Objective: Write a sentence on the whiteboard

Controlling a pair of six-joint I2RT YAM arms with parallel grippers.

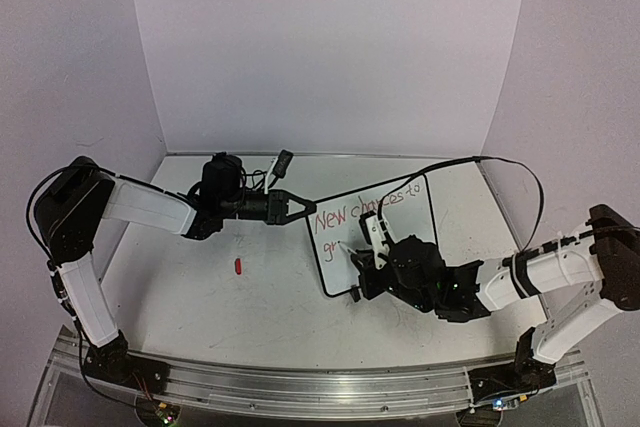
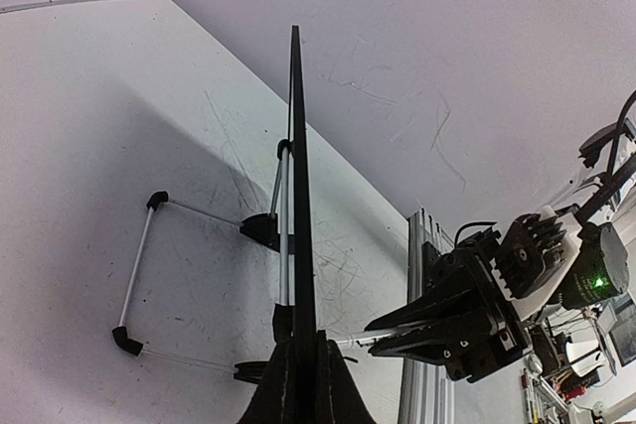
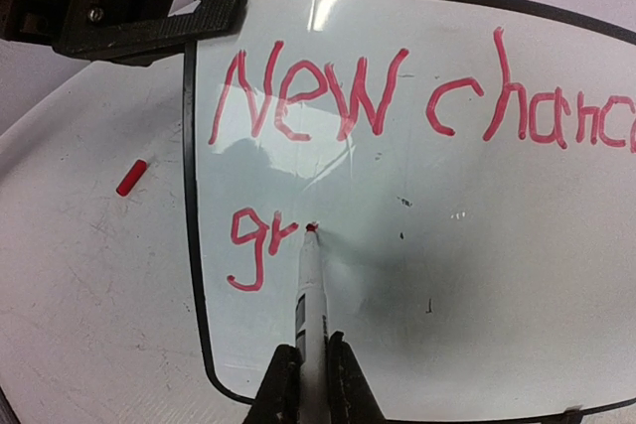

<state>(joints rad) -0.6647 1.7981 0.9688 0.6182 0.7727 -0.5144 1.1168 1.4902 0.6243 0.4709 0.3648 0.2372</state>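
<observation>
The left gripper (image 1: 297, 205), jaws closed tight, pinches the upper left edge of the whiteboard (image 1: 395, 237), which stands propped up at the middle right of the table (image 1: 190, 297). The right gripper (image 1: 362, 257), jaws clamped on a marker (image 3: 310, 285), holds the red tip against the board just after the letters "gr". Above them, "New chances to" runs in red. A small red cap (image 1: 239, 267) lies on the table to the left of the board, apart from it.

Glossy whiteboard (image 3: 477, 275) (thin black plastic-looking frame (image 3: 189, 196)) on a scuffed matt white tabletop (image 3: 89, 295).
</observation>
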